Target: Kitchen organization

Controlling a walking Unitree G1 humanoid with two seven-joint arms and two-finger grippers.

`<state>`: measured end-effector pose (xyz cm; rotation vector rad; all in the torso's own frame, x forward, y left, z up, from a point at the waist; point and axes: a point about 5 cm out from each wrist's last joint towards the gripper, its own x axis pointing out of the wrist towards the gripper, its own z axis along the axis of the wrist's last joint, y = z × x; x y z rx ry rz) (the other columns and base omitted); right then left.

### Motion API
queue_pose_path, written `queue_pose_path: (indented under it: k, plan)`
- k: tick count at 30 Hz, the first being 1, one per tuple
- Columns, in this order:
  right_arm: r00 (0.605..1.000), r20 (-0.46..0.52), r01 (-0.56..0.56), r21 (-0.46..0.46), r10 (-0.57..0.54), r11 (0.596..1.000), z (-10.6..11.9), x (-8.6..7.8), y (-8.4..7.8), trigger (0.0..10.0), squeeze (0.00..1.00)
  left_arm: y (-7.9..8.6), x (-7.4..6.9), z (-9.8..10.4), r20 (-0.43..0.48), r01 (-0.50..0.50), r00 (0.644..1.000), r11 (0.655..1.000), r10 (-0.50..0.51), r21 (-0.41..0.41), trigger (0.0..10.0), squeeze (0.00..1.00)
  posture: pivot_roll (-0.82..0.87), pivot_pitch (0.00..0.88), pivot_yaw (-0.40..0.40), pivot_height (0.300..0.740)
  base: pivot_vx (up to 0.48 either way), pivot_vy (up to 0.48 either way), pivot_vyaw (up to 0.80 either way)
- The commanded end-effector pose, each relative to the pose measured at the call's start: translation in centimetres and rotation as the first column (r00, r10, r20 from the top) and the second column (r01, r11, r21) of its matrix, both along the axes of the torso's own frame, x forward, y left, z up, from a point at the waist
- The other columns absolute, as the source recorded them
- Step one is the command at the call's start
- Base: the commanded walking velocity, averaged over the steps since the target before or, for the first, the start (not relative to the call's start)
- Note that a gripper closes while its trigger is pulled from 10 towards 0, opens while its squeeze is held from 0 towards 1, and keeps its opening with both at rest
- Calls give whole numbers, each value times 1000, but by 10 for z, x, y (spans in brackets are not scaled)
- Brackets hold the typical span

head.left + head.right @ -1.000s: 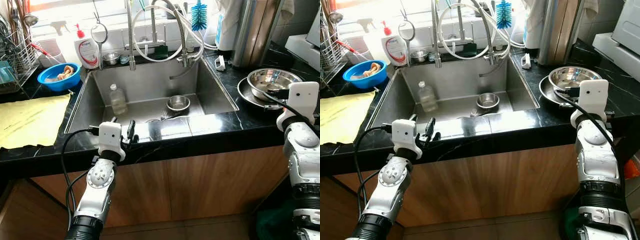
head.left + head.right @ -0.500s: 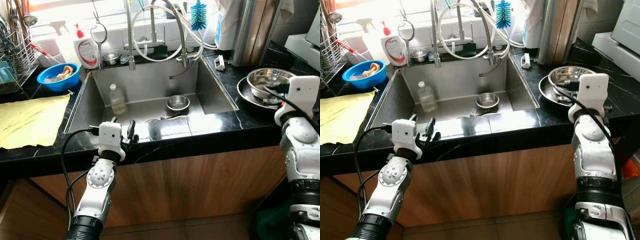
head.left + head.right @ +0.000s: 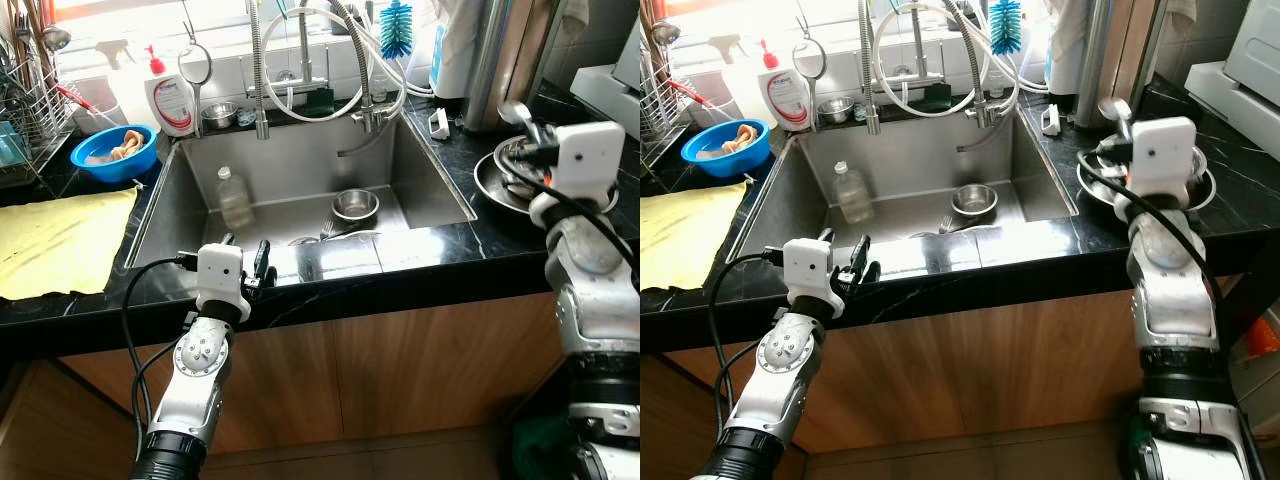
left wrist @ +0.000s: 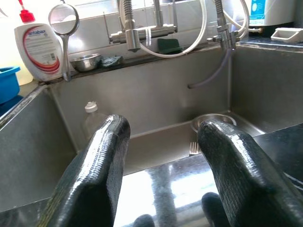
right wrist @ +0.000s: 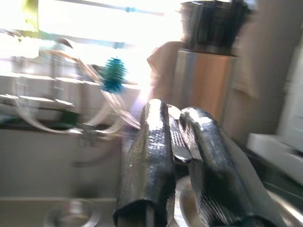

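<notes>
**Right claw lifting a metal spoon above the counter bowls**

Your right gripper [image 5: 176,142] is pinching a flat, shiny steel spoon [image 3: 1112,108] between its ribbed black fingers [image 5: 151,156]; the rounded spoon bowl is sticking up beyond the fingertips. Just below the claw, nested polished steel bowls [image 3: 1092,182] are sitting on the glossy black counter [image 3: 1060,240]. Your left gripper [image 4: 163,156] is resting wide apart at the rim of the brushed steel sink [image 3: 300,170], ahead of which a small round steel bowl [image 3: 356,206] is lying.

Blue bowl [image 3: 112,152], yellow cloth [image 3: 62,240], silver sink [image 3: 300,190], black marbled counter [image 3: 440,250], blue brush [image 3: 397,30]
</notes>
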<state>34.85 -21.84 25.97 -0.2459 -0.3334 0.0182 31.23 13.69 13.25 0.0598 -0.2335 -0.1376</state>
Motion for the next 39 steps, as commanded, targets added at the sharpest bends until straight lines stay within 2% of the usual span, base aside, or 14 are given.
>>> queue_pose_path:
  k: [1, 2, 3, 7, 10, 13, 15, 19, 25, 32, 33, 36, 37, 39]
  plan:
    - [994, -45, -97, 4, 97, 995, -3, 2, 15, 10000, 0, 3, 1, 1, 5, -11, 1000, 1000, 11, 19, 10000, 0, -155, 0, 118, 740, 0, 0, 0]
    - [985, -109, -135, -2, 134, 991, -11, 4, 20, 10000, 0, 3, 1, 1, 6, -11, 1000, 1000, 10, 18, 10000, 0, -155, 0, 118, 740, 0, 0, 0]
    - [985, -109, -135, -2, 134, 991, -11, 4, 20, 10000, 0, 3, 1, 1, 6, -11, 1000, 1000, 10, 18, 10000, 0, -155, 0, 118, 740, 0, 0, 0]
    - [951, -175, -255, 19, 255, 967, -25, 9, 34, 10000, 0, 2, 1, 1, 5, -10, 1000, 1000, 10, 18, 10000, 0, -151, 0, 116, 740, 0, 0, 0]
    - [934, -217, -287, 12, 282, 958, -31, 12, 37, 10000, 0, 2, 1, 1, 6, -11, 1000, 1000, 11, 18, 10000, 0, -151, 0, 116, 740, 0, 0, 0]
    - [902, -285, -322, 56, 324, 945, -42, 18, 40, 10000, 0, 3, 2, 2, 6, -15, 1000, 1000, 15, 18, 10000, 0, -151, 0, 113, 740, 0, 0, 0]
    - [899, -354, -261, 38, 257, 965, -53, 25, 34, 10000, 0, 2, 2, 2, 5, -15, 1000, 1000, 15, 19, 10000, 0, -148, 0, 112, 740, 0, 0, 0]
    - [884, -368, -274, 90, 288, 957, -57, 30, 32, 10000, 0, 4, 0, 1, 3, -22, 1000, 1000, 22, 17, 10000, 0, -145, 0, 108, 740, 0, 0, 0]
    - [859, -430, -266, 86, 277, 960, -67, 36, 33, 10000, 0, 3, 0, 1, 2, -22, 1000, 1000, 22, 15, 10000, 0, -144, 0, 105, 740, 0, 0, 0]
    - [866, -422, -244, 111, 268, 963, -67, 41, 34, 10000, 0, 3, 0, 0, -1, -25, 1000, 1000, 25, 15, 10000, 0, -140, 0, 104, 740, 0, 0, 0]
    - [866, -425, -238, 116, 265, 964, -67, 42, 34, 10000, 82, 4, 0, 0, -2, -26, 1000, 1000, 26, 16, 10000, 0, -140, 0, 104, 740, 0, 0, 0]
    - [860, -439, -234, 115, 260, 965, -70, 43, 34, 10000, 220, 4, 0, 0, -3, -27, 1000, 1000, 27, 16, 10000, 0, -140, 0, 103, 740, 0, 0, 0]
    - [857, -443, -236, 115, 263, 965, -71, 43, 35, 10000, 404, 4, 0, 0, -4, -27, 1000, 1000, 27, 16, 10000, 0, -138, 0, 103, 740, 0, 0, 0]
    - [858, -440, -240, 114, 266, 964, -71, 44, 35, 10000, 396, 4, 0, 0, -4, -27, 1000, 1000, 27, 16, 10000, 0, -138, 0, 103, 740, 0, 0, 0]
